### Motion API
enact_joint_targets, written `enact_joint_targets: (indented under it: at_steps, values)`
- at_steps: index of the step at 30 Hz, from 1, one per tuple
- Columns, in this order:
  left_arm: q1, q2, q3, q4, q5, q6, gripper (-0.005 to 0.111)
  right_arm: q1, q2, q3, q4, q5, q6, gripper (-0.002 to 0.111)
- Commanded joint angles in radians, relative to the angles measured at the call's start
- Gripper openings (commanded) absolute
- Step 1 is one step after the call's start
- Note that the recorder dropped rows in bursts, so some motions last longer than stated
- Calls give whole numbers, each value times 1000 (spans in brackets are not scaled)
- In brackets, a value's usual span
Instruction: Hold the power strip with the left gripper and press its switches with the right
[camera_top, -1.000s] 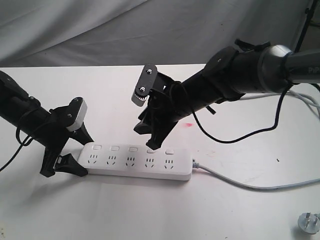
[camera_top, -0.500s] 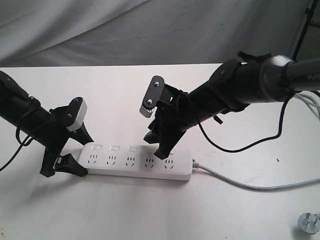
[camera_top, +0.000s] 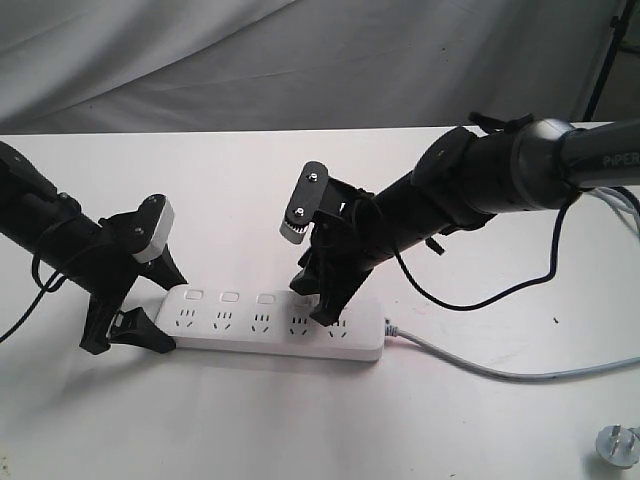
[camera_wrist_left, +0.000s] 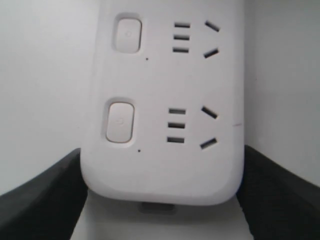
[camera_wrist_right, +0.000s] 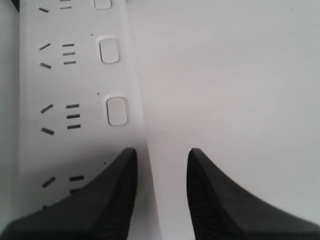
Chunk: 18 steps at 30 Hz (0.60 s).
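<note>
The white power strip lies flat on the white table, its grey cord running off to the right. My left gripper is shut on the strip's left end; the left wrist view shows the rounded end pinched between both black fingers. Three switches show in a row along the far edge. My right gripper is down on the strip near its cord end. Its jaws stand slightly open, with one finger lying over the fourth switch and the other off the strip's edge.
A grey metal-pronged plug lies at the front right corner. Loose cables trail behind the right arm. Grey cloth hangs behind the table's far edge.
My right gripper has moved from above and behind the strip to the fourth switch, and come down lower onto it. The left gripper and the strip have not moved.
</note>
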Motion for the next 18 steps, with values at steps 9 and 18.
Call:
enact_joint_targets:
  at_steps: [9,18]
  values:
    - [-5,1,-5,-9,14,7,69,-7,35,7,-7,-2,-7,32]
    - [-5,1,-5,-9,14,10,69,-7,35,7,-52,5,-7,32]
